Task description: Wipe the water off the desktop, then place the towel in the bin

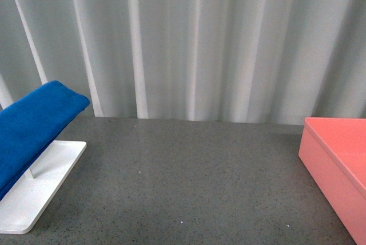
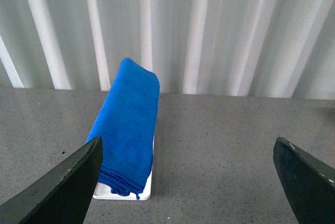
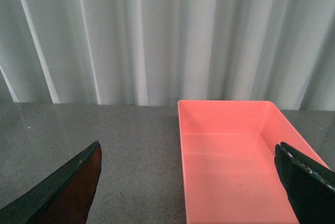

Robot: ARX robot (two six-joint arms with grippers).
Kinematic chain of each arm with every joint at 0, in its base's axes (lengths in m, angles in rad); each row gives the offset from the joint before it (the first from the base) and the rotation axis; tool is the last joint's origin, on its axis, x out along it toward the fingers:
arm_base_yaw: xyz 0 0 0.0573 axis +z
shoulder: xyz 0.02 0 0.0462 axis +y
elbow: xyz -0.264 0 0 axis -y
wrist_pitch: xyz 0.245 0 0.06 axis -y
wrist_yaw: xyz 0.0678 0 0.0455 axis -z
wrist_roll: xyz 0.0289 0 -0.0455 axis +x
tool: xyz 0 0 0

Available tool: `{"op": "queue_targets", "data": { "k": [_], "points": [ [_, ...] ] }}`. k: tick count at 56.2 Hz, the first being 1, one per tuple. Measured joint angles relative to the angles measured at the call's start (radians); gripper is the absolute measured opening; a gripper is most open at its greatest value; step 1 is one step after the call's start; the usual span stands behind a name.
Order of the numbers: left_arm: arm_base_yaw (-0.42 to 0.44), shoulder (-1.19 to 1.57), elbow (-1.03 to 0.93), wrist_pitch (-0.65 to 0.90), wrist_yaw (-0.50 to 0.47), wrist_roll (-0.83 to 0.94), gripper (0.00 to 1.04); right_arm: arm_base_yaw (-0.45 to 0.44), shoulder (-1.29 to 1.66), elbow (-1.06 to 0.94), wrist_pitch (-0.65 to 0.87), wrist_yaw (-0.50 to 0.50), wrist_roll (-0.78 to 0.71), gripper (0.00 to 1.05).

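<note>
— Where is the towel [image 1: 34,125] found?

— It is seen at the far left of the table [image 1: 189,188], folded and draped over a white stand [image 1: 40,193], raised off the stand's base. It is not held by anything.

— How is it laid relative to the left pincer [image 2: 187,141]?

— In the left wrist view it is set ahead of the pincer and off to one finger's side, well apart from it. Its long axis runs away from the pincer toward the curtain [image 1: 200,44], so the narrow folded end is presented first. The jaws are spread wide and nothing is gripped.

— Which arm is judged nearer?

— The left. The right pincer [image 3: 187,145], also spread wide and empty, is pointed at the bin [image 3: 230,156], which is placed at the table's right edge, open-topped, with nothing seen inside.

— What is the coming move thought to turn on?

— The pincer would have to be shifted sideways until it is lined up with the towel, then closed across the short width.

— Is any water made out?

— No puddle can be told on the speckled surface.

— Any brands, labels or writing?

— None can be read.
</note>
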Motion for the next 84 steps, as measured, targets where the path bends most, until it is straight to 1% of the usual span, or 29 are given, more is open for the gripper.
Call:
{"op": "queue_targets", "data": {
  "k": [2,3,6,8,9,11,13,17,19,23,26,29,37,45,50,53,55,66,79,84],
  "points": [
    [0.0,0.0,0.0,0.0,0.0,0.0,0.98,0.0,0.0,0.0,0.0,0.0,0.0,0.98],
    [0.013,0.023,0.011,-0.037,0.04,-0.016,0.98,0.0,0.0,0.0,0.0,0.0,0.0,0.98],
    [0.04,0.143,0.101,-0.256,0.206,-0.091,0.98,0.0,0.0,0.0,0.0,0.0,0.0,0.98],
    [0.035,0.217,0.142,-0.341,0.253,-0.126,0.98,0.0,0.0,0.0,0.0,-0.003,0.0,0.98],
    [0.028,0.26,0.161,-0.377,0.262,-0.144,0.98,0.0,0.0,0.0,0.0,-0.004,0.0,0.98],
    [0.009,0.334,0.183,-0.381,0.246,-0.18,0.98,0.0,0.0,0.0,0.0,-0.002,0.0,0.98],
    [-0.014,0.396,0.202,-0.344,0.239,-0.194,0.98,0.0,0.0,0.0,0.0,-0.001,0.0,0.98],
    [-0.05,0.571,0.288,-0.179,0.228,-0.202,0.98,0.0,0.0,0.0,0.0,0.0,0.0,0.98],
    [-0.049,0.7,0.362,-0.079,0.239,-0.198,0.98,0.0,0.0,0.0,0.0,-0.001,0.0,0.98],
    [-0.044,0.864,0.469,0.001,0.24,-0.174,0.98,0.0,0.0,0.0,0.0,0.0,0.0,0.98],
    [-0.038,1.01,0.578,0.02,0.231,-0.148,0.98,0.0,0.0,0.0,0.0,0.0,0.0,0.98],
    [-0.035,1.195,0.736,-0.01,0.229,-0.097,0.98,0.0,0.0,0.0,0.0,0.0,0.0,0.98],
    [-0.032,1.503,1.061,-0.135,0.174,-0.007,0.98,0.0,0.0,0.0,0.0,-0.001,0.0,0.98],
    [-0.02,1.732,1.332,-0.272,0.149,0.018,0.98,0.0,0.0,0.0,0.0,0.0,0.0,0.98],
    [-0.011,1.894,1.53,-0.38,0.1,0.029,0.98,0.0,0.0,0.0,0.0,0.0,0.0,0.98],
    [-0.006,1.984,1.637,-0.425,0.101,0.019,0.98,0.0,0.0,0.0,0.0,0.0,0.0,0.98],
    [-0.004,2.017,1.67,-0.43,0.1,0.017,0.98,0.0,0.0,0.0,0.0,0.0,0.0,0.98],
    [0.001,2.121,1.767,-0.418,0.008,0.019,0.98,0.0,0.0,0.0,0.0,0.0,0.0,0.98],
    [0.018,2.178,1.783,-0.378,-0.073,0.055,0.98,0.0,0.0,0.0,0.0,0.0,0.0,0.98],
    [0.03,2.192,1.78,-0.343,-0.083,0.065,0.98,0.0,0.0,0.0,0.0,0.0,0.0,0.98]
  ]
}}
